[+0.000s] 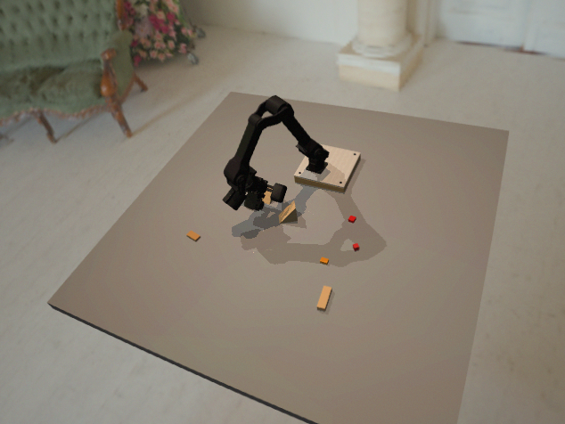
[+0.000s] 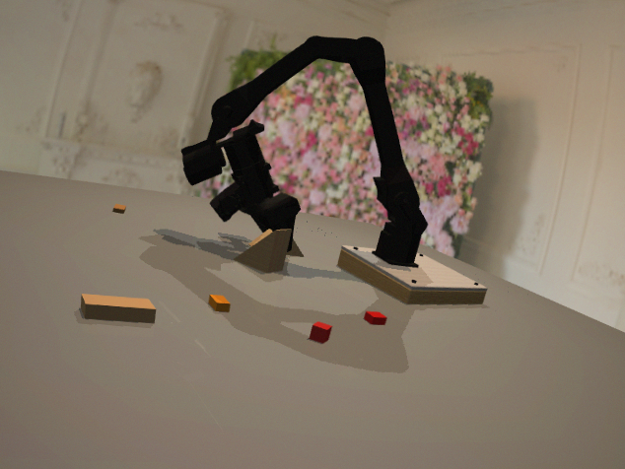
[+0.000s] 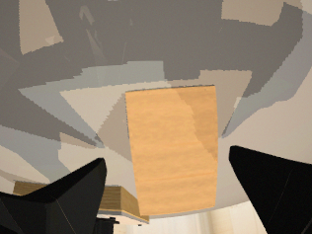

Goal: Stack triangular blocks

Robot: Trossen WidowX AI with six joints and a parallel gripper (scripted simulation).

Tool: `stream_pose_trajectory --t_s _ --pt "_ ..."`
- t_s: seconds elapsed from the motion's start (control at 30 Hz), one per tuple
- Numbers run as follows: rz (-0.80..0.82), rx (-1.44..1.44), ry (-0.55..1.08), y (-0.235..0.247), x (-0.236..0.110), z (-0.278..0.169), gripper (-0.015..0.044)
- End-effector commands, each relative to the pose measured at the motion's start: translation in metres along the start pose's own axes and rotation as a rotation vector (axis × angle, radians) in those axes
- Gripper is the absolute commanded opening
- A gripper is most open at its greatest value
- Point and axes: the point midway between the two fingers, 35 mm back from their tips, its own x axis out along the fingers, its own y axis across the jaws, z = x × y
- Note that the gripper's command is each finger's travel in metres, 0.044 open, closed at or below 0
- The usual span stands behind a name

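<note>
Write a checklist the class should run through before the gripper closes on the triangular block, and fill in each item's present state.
1. Gripper open: ok.
2. Triangular block lies between the fingers in the wrist view: ok.
3. Fingers low enough to clamp the block's sides: cannot tell.
4. Second triangular block apart from the gripper: ok in the top view.
5. Red cubes, small orange block and long tan block away from the grasp: ok.
6. Arm off the table: ok.

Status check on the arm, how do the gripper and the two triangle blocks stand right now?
Gripper open, low over one triangular block, fingers either side, no grip. Other triangular block close beside on the table. Stack not begun.
</note>
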Motion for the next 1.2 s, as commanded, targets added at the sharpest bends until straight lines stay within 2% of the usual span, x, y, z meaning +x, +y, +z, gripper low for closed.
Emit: stream_pose_trajectory --t_s 0.0,0.17,0.43,0.63,1.17 --pt "0.001 0.000 0.000 0.000 0.000 0.000 0.0335" --pt "0.001 0.000 0.000 0.000 0.000 0.000 0.0204" --pt "0.001 0.000 0.000 0.000 0.000 0.000 0.0150" --pt "-0.001 -0.002 -0.003 0.000 -0.006 -0.003 0.0000" --pt "-0.023 -0.024 -0.034 0.000 -0.070 -0.046 0.0000"
